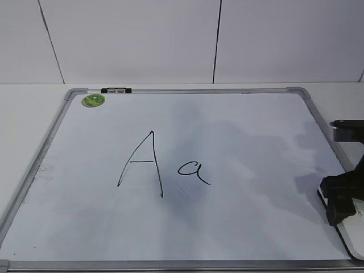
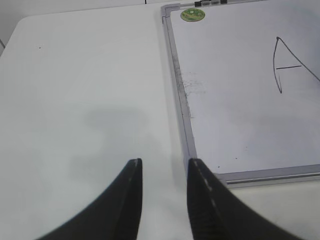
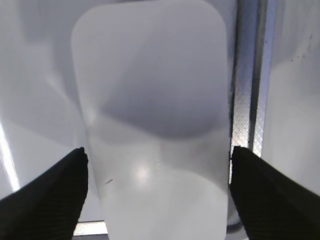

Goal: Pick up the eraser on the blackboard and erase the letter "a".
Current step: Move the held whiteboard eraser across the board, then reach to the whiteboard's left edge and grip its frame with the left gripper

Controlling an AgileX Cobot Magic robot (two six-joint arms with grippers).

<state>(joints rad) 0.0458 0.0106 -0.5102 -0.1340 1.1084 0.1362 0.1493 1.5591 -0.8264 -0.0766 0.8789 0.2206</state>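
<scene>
The blackboard (image 1: 244,142) is a white board in a grey frame, lying flat on the table. The small cursive letter "a" (image 1: 193,172) sits at its middle, right of a tall capital "A" (image 1: 142,165). The white eraser (image 1: 354,238) lies at the board's near right corner, against the frame. My right gripper (image 1: 340,211) is low over it. In the right wrist view the eraser (image 3: 150,95) fills the frame and the open jaws (image 3: 159,152) straddle it with slim gaps. My left gripper (image 2: 164,167) is open and empty over the bare table, left of the board (image 2: 240,125).
A round green sticker (image 1: 93,100) and a small black-and-white clip (image 1: 116,90) sit at the board's far left corner. The board's grey frame (image 3: 247,100) runs just right of the eraser. White table (image 2: 75,90) lies left of the board. A white wall stands behind.
</scene>
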